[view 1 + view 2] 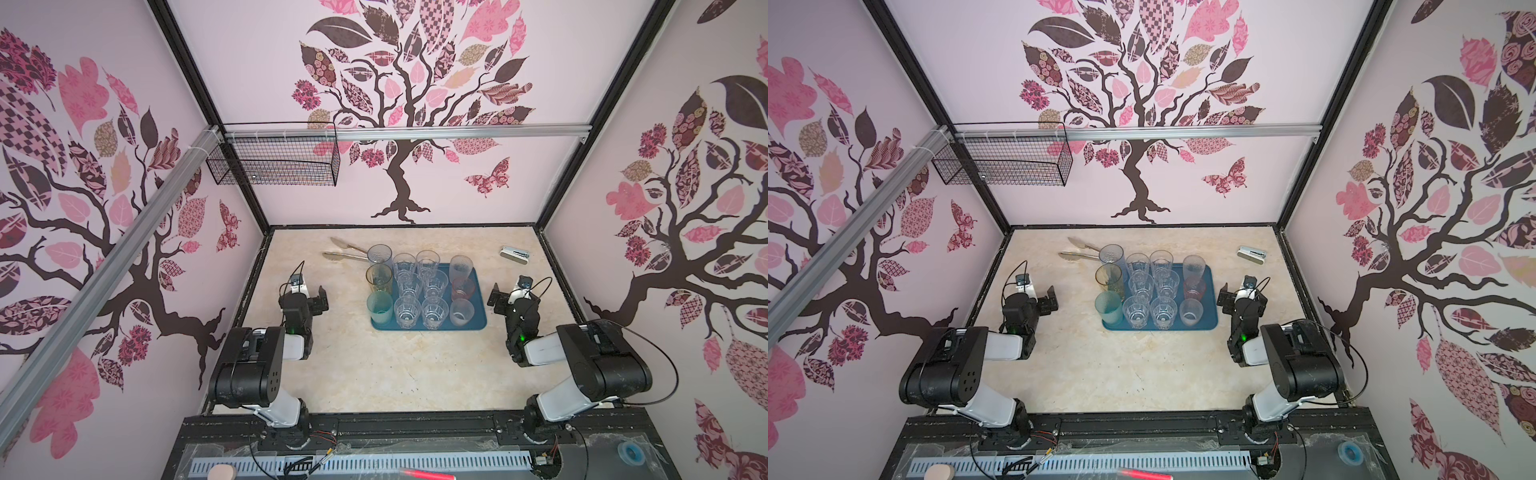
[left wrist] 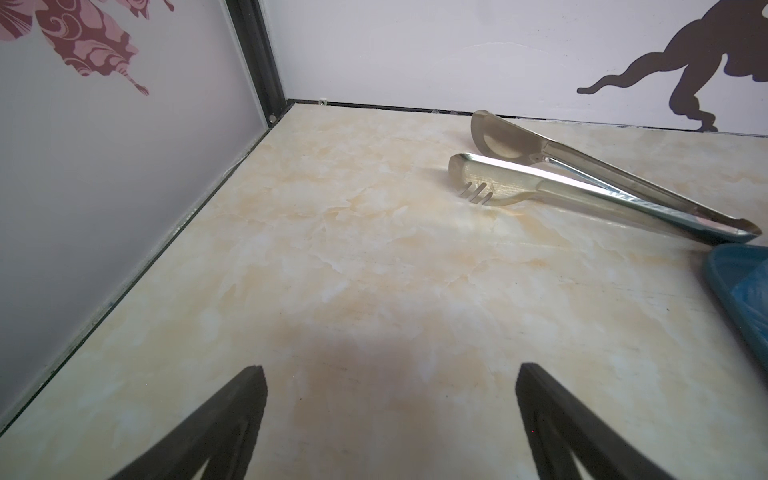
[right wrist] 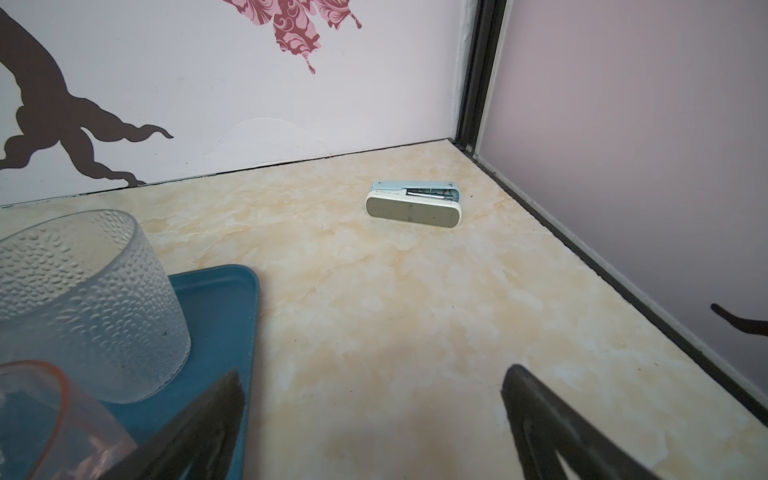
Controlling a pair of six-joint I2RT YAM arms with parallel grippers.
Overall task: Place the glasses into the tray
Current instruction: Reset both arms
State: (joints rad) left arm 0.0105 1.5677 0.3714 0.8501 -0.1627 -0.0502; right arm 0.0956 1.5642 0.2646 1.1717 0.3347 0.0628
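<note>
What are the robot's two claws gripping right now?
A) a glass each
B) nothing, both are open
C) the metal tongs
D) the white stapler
B: the left claw and the right claw both stand wide open above the table, with nothing between their fingers.
</note>
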